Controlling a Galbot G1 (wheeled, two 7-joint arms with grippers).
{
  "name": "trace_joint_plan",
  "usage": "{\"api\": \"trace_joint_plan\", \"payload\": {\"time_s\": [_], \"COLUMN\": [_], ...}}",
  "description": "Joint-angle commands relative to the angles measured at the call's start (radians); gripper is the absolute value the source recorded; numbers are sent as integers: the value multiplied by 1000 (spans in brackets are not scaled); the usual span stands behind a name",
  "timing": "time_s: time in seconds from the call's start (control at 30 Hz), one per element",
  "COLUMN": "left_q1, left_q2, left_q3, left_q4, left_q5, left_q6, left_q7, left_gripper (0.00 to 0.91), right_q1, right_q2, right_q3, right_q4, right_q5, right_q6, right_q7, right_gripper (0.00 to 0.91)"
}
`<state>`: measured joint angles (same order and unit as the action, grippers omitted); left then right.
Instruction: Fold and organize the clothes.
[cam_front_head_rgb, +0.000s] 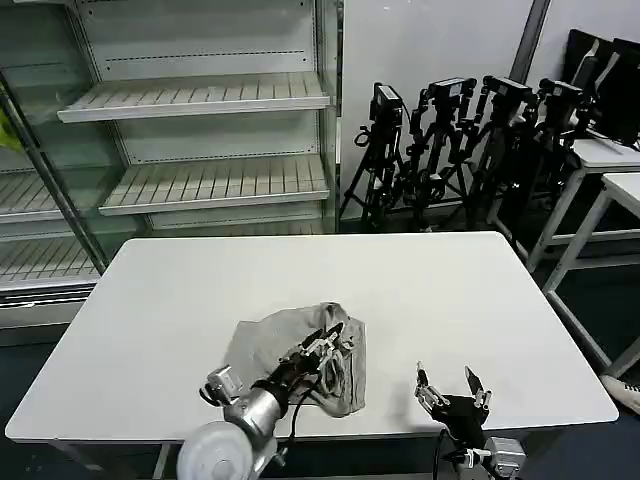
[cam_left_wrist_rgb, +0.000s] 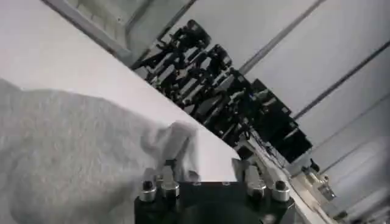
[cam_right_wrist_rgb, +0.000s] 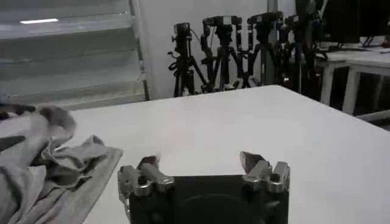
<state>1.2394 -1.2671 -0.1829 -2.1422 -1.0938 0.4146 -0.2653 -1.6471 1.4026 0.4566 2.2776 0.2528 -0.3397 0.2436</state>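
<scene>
Head view: we are seeing white table (cam_front_head_rgb: 200, 290) standing before empty shelving (cam_front_head_rgb: 190, 95) and row of tripods (cam_front_head_rgb: 470, 140). Crumpled light grey shirt (cam_front_head_rgb: 275, 350) is lying near table's front edge, left of centre. Left gripper (cam_front_head_rgb: 325, 347) is hovering over shirt, fingers spread. Right gripper (cam_front_head_rgb: 452, 385) is hovering at front edge, fingers spread, holding nothing.

Left wrist view: we are seeing shirt (cam_left_wrist_rgb: 67, 152) lying below left gripper (cam_left_wrist_rgb: 207, 173).

Right wrist view: right gripper (cam_right_wrist_rgb: 204, 167) is gaping wide over bare table (cam_right_wrist_rgb: 244, 122), shirt (cam_right_wrist_rgb: 55, 164) lying well apart.
</scene>
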Motion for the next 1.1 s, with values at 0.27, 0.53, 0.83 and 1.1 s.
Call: {"api": "trace_joint_plan", "payload": {"time_s": [0.27, 0.53, 0.83, 1.1], "left_q1": [110, 118, 127, 124], "left_q2": [256, 240, 129, 55], "left_q3": [-364, -359, -301, -287], "left_q4": [-90, 25, 110, 120], "left_q5": [139, 45, 6, -57], "left_q6": [48, 86, 53, 37], "left_q7": [7, -4, 4, 2], "left_gripper": [907, 907, 907, 907], "right_q1": [19, 19, -13, -26], "right_q2": [0, 9, 14, 23], "right_q3": [-13, -16, 4, 7], "right_q4": [-17, -17, 1, 18], "right_q5": [2, 0, -3, -8], "right_q6": [4, 4, 16, 17], "right_q7": [-2, -3, -4, -3], "right_gripper": [907, 907, 907, 907]}}
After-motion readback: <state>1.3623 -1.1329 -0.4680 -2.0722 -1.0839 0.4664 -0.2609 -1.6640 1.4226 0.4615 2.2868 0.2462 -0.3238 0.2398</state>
